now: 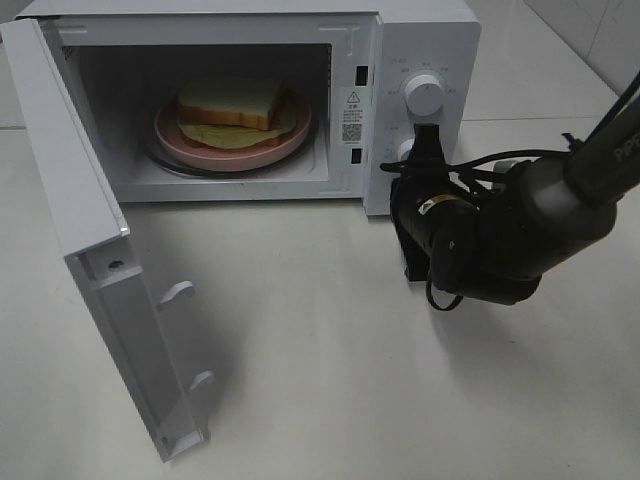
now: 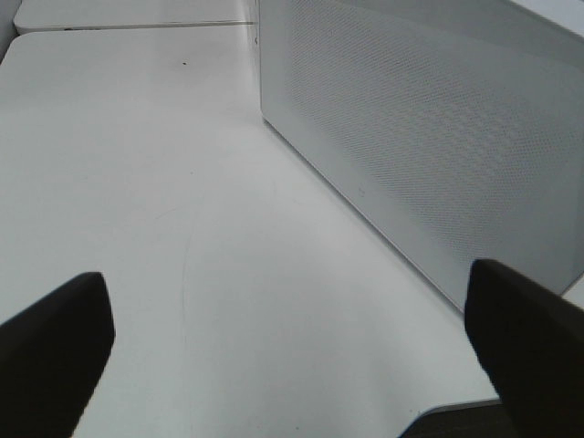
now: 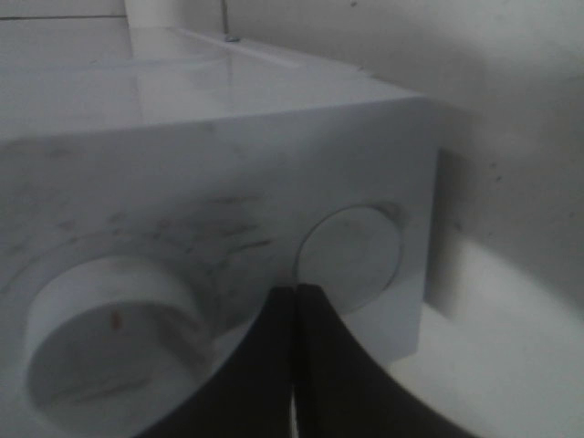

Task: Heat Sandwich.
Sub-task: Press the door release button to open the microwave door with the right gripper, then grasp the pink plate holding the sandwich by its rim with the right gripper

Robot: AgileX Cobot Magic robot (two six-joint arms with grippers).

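Note:
The sandwich, white bread with a tan crust over pale green lettuce, lies on a round pink plate inside the open microwave. My right gripper is shut and empty, its tips against the control panel just below the upper knob and beside the lower knob. In the right wrist view the shut fingertips rest on the panel between two round knobs. My left gripper stands open and empty over the table beside the microwave's perforated wall; it is outside the exterior view.
The microwave door is swung wide open to the front left, its two latch hooks jutting to the right. The right arm stretches in from the right edge.

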